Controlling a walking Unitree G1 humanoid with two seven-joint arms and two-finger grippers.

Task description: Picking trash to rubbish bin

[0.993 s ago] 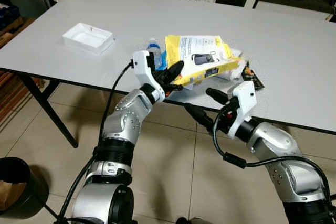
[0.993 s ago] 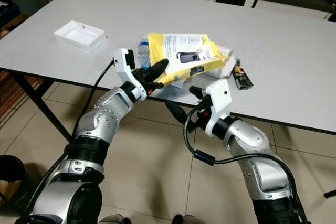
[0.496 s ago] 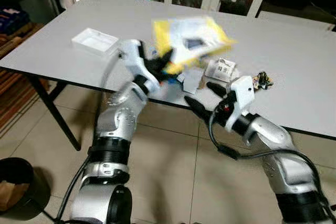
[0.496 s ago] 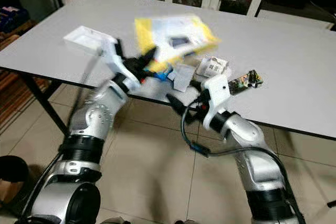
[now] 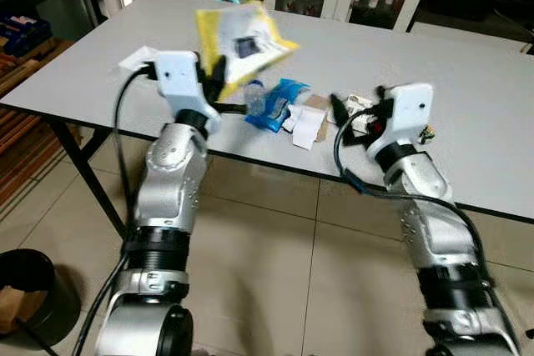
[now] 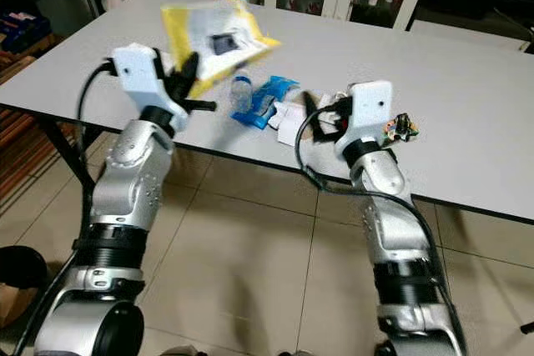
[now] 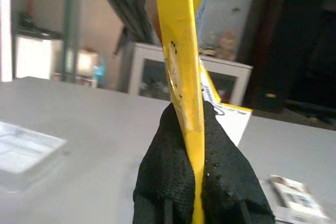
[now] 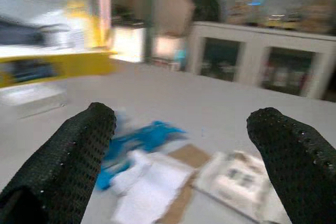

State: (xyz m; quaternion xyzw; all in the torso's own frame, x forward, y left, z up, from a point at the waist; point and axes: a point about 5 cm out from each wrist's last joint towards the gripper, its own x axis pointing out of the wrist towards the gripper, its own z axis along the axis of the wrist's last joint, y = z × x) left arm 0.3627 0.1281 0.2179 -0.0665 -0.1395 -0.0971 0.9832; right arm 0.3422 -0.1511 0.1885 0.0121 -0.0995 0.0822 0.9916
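- As I read the head views, my left tool is raised above the near edge of the grey tabletop, its black fingers pinched tight on the lower edge of a flat yellow package with white printed panels.
- The package is clear of the tabletop, tilted, and somewhat blurred.
- In the left wrist view I see it edge-on, running up between the two closed pads.
- My right tool is spread wide and holds nothing; it sits at the near edge of the tabletop, beside the loose rubbish.
- Still lying on the tabletop between my arms: a clear plastic bottle, a crumpled blue plastic wrapper, white paper scraps and a brown cardboard piece.
- A small white printed box lies just ahead of the right tool.
- A round black bin stands on the tiled floor to my left, well apart from the package.
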